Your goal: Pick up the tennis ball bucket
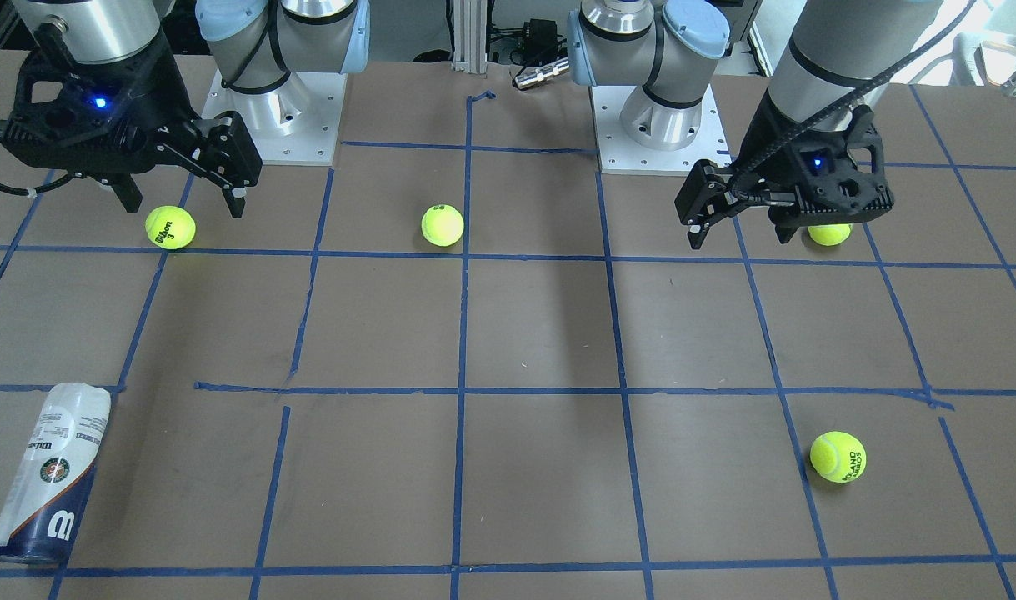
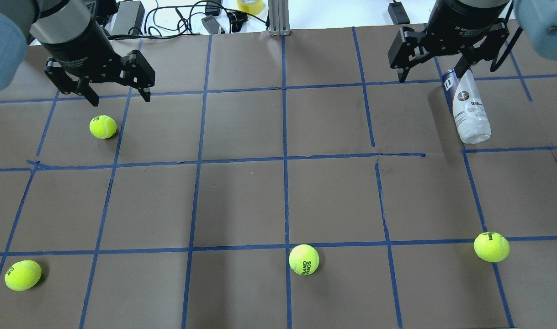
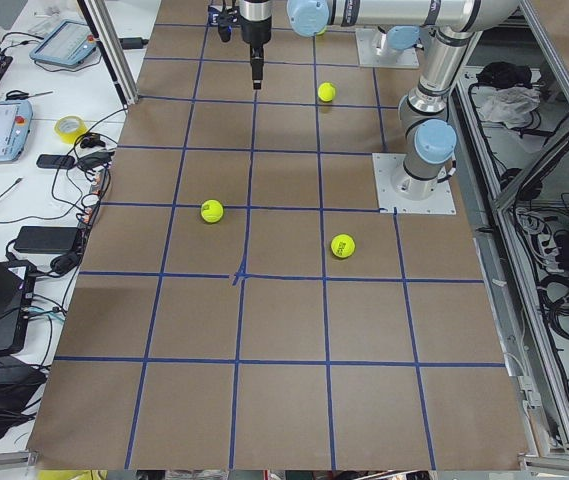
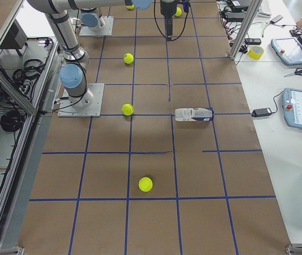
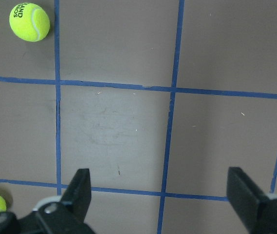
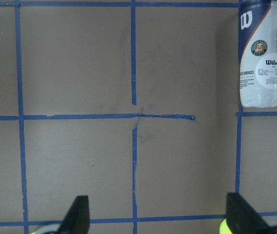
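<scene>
Navy-banded clear plastic, the tennis ball bucket (image 1: 47, 475) lies on its side on the table (image 1: 541, 333). In the front view we see the right gripper (image 1: 186, 207) hanging well apart from the bucket, jaws spread, though overhead it seems to overlap the bucket's navy end. The left gripper (image 1: 741, 237), farther off, gapes empty too.

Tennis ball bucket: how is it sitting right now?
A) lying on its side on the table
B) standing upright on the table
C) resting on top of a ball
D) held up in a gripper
A: the bucket lies flat on its side on the table, with nothing gripping it.
</scene>
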`<state>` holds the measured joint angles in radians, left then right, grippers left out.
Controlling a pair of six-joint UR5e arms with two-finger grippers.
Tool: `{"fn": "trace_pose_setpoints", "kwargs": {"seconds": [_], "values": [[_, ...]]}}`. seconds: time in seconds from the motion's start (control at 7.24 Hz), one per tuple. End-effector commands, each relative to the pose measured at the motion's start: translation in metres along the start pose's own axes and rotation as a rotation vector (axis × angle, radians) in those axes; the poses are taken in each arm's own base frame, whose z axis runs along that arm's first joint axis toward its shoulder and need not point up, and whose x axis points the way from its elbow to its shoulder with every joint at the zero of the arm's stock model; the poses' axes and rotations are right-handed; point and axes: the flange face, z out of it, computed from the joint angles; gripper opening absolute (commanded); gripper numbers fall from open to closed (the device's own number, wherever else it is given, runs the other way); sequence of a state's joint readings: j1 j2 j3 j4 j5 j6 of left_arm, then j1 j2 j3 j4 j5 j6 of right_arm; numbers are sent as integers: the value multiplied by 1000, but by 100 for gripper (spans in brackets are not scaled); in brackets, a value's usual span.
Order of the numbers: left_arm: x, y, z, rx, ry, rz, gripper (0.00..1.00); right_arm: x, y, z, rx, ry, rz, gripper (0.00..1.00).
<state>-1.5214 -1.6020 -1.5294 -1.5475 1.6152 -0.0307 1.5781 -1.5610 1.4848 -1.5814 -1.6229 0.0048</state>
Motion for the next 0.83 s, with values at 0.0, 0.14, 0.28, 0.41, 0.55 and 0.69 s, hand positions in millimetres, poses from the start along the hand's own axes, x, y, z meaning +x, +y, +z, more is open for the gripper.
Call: {"fn": "trace_pose_setpoints", "kwargs": {"seconds": [0.0, 0.14, 0.28, 0.41, 0.55, 0.69], "values": [[0, 4, -4, 3, -2, 0, 100, 0, 0, 1, -2, 3, -2, 100], [0, 4, -4, 3, 0, 0, 100, 0, -1, 2, -5, -4, -1, 100], [-1, 4, -5, 2, -5, -1, 100, -1, 0, 2, -7, -3, -4, 100], [-1, 4, -5, 2, -5, -1, 100, 1, 0, 4, -10, 5, -3, 100], [0, 4, -6, 5, -2, -1, 100, 1, 0, 3, -9, 8, -1, 100], [0, 6, -11, 14, -3, 0, 100, 2, -1, 1, -6, 8, -1, 100]]}}
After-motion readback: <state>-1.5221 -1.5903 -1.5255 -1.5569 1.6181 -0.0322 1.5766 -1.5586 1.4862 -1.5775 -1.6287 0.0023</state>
